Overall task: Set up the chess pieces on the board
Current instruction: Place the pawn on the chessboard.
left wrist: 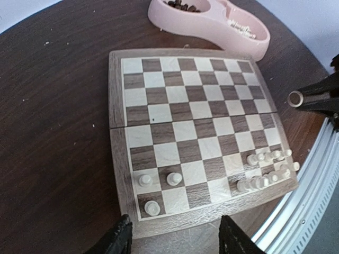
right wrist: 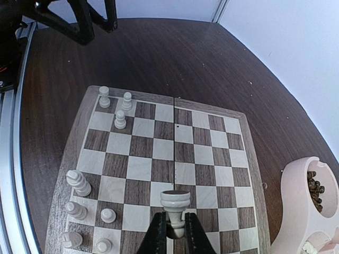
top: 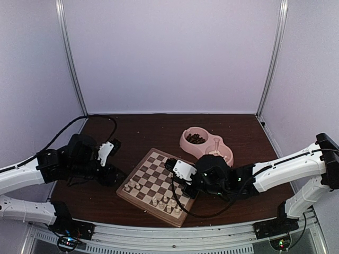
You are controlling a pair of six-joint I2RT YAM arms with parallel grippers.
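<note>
Cream piece is pinched tipped on its side in right gripper, board directly beneath. In wrist view, unfilled edge squares lie to its left. Left gripper is spread, empty.

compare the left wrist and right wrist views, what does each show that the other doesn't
Both, but nearer in the left wrist view: the left gripper, jaws open and empty, above the board's near rim. Both, but nearer in the right wrist view: the right gripper, jaws shut on a cream chess piece. Both: the board, two clusters of cream chess pieces standing on it, and the pink bowl holding dark pieces.
</note>
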